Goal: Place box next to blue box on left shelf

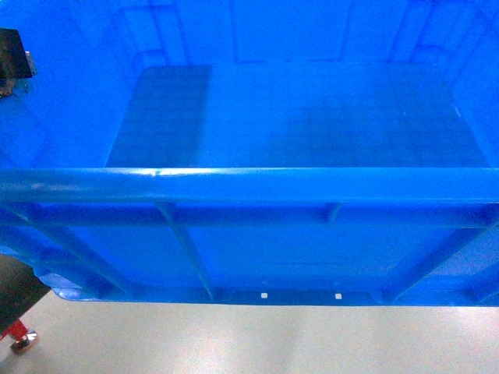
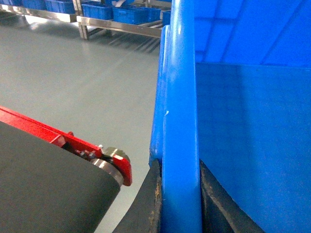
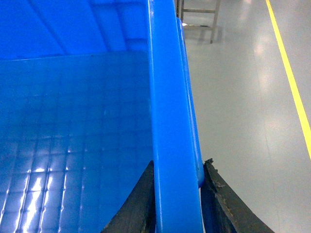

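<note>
Pinching box (image 1: 249,187) rim | left end effector (image 2: 180,194) | right end effector (image 3: 177,194)

Box (image 1: 257,117) overruns frame edges — both sides cropped.

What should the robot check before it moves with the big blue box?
1. Left pincer clamped on the box rim: ok, fingers on both sides of the rim.
2. Right pincer clamped on the opposite rim: ok, same grip.
3. Box empty inside: ok, bare bottom in the parts shown.
4. Box held level: ok, near rim looks horizontal in the head view.
5. Floor beside the box free: ok in the parts shown.
6. Spot on the left shelf: cannot tell; only distant racks with blue boxes show.
</note>
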Robot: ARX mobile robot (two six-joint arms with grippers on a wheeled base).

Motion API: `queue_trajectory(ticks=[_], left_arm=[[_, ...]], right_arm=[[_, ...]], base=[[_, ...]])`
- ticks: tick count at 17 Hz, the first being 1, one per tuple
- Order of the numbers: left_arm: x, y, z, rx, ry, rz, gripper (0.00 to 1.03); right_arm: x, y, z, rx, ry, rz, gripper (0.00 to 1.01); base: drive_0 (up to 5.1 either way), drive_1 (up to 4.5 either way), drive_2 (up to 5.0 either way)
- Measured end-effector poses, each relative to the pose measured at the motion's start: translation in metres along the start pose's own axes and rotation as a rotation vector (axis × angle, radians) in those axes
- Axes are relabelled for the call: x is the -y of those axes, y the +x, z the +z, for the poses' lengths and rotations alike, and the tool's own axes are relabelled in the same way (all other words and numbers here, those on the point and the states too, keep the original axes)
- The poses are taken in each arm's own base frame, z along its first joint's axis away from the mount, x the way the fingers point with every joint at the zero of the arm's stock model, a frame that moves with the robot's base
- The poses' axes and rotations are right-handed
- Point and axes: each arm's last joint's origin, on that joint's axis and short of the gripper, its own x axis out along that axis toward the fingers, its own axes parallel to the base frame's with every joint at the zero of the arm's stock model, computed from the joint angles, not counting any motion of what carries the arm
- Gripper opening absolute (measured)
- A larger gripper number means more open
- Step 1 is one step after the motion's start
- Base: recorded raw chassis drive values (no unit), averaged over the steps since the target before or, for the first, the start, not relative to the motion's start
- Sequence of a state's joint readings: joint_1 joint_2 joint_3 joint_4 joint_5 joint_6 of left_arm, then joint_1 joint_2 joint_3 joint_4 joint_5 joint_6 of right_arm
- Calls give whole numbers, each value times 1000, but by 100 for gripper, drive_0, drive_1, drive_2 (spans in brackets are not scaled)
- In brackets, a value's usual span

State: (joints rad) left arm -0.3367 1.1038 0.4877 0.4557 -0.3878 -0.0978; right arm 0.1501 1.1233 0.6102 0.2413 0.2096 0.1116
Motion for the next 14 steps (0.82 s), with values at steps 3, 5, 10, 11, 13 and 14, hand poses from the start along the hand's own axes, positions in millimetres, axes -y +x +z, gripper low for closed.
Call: queue_trajectory(ticks=[3,5,10,11,13,14], left_arm=[[0,0,0,0,0,0,12],[0,0,0,0,0,0,12],[0,0,0,0,0,0,12],[0,0,0,0,0,-1,12],[0,0,0,0,0,-1,12],[0,0,0,0,0,-1,12]], right_arm=[[0,0,0,0,0,0,20],[0,0,0,0,0,0,20],[0,0,0,0,0,0,20],[0,0,0,0,0,0,20],[0,0,0,0,0,0,19],[0,0,0,0,0,0,19]], base=[[-145,-145,-145],[-148,-148,-148],[-161,-161,-161],[-149,-149,-149],[-140,-140,-140],[-151,-151,-151]])
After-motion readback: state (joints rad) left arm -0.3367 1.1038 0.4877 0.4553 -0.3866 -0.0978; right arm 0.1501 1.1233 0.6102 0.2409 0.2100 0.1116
